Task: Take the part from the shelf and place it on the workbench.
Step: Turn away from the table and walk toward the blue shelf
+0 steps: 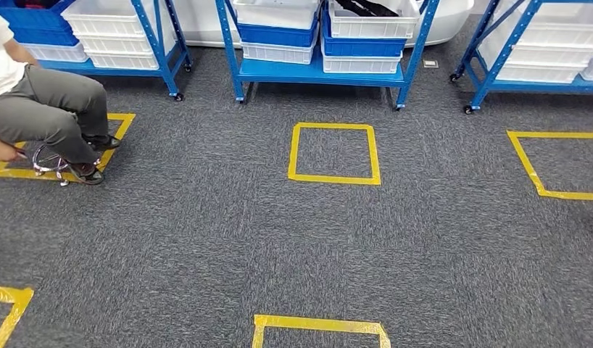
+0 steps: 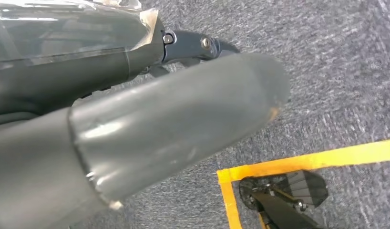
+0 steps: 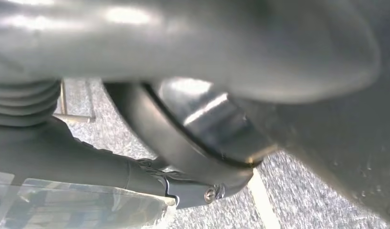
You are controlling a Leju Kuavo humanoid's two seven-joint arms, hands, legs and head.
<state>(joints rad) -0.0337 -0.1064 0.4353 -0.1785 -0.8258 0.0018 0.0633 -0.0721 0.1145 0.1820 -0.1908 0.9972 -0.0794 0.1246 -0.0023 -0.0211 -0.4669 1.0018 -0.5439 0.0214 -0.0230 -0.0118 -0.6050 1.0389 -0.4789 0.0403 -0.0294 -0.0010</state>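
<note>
Shelf [image 1: 319, 70] bin [image 1: 373, 27] holds dark items [image 1: 362, 7]; left hand [image 2: 183, 119] spread, empty; right hand [image 3: 231, 43] unclear.

No text, label, brand, number or sign can be read in any of the views. The white and blue plastic bins [image 1: 359, 29] on the blue metal shelf [image 1: 319, 71] carry no legible marking, and the yellow tape squares [image 1: 334, 153] on the grey carpet floor [image 1: 206, 239] are plain outlines without writing.
</note>
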